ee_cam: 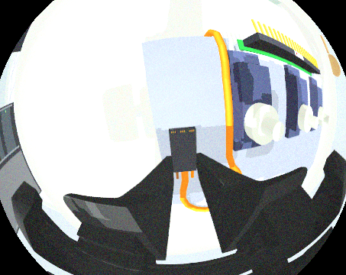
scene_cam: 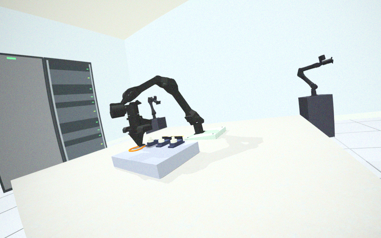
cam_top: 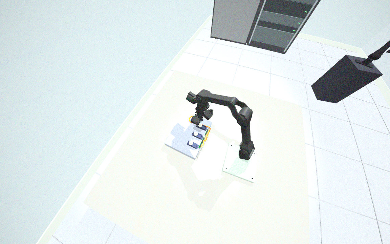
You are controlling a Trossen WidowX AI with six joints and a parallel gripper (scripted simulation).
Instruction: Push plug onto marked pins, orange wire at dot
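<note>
My gripper (scene_cam: 140, 144) (ee_cam: 184, 160) is shut on the dark flat plug (ee_cam: 182, 147), low over the pale holder (cam_top: 179, 146) (scene_cam: 136, 168) (ee_cam: 180, 76). One fingertip is on each long side of the plug. Its end with three small gold marks points away from the fingers in the wrist view, and wires leave its other end. The orange lead (ee_cam: 227, 92) (cam_top: 189, 119) curls under the right finger and runs past the nearest blue servo (ee_cam: 257, 78). The yellow pin row (ee_cam: 303, 54) sticks out beyond a black strip at the upper right. The band and dot cannot be made out clearly.
Three servos with white horns (ee_cam: 261, 123) (cam_top: 191, 142) (scene_cam: 173, 140) stand on the holder between the plug and part of the pin row. The arm's base plate (cam_top: 227, 165) (scene_cam: 215, 134) is on the table (cam_top: 148, 194). Server cabinets and other arms stand in the background.
</note>
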